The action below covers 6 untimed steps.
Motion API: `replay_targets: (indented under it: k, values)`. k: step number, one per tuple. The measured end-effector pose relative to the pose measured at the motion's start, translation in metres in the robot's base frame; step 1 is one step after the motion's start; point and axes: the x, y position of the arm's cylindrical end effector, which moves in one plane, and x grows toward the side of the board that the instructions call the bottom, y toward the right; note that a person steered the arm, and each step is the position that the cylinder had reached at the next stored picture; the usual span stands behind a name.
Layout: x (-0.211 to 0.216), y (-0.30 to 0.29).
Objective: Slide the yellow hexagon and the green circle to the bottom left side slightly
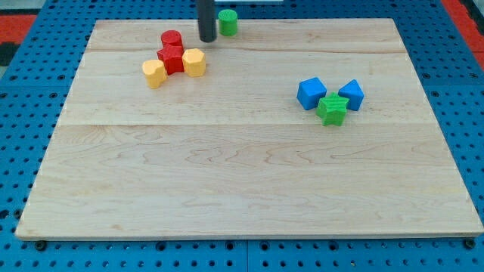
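Note:
The green circle [228, 21] stands near the board's top edge, a little left of centre. My tip [206, 40] rests on the board just to its lower left, close to it but apart. A yellow hexagon-like block [194, 62] lies below the tip, touching a red block [172, 59]. A second yellow block [154, 73] touches that red block on its lower left; its shape is unclear. A red cylinder [172, 39] sits just left of the tip, above the other red block.
At the view's right a blue block [311, 93], a second blue block [351, 94] and a green star-like block [332, 109] sit bunched together. The wooden board [242, 189] lies on a blue pegboard surface.

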Motion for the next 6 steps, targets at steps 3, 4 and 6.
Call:
replay_targets:
  k: [3, 4, 6]
  values:
    - [-0.028, 0.057]
    - [0.010, 0.013]
    - [0.087, 0.084]
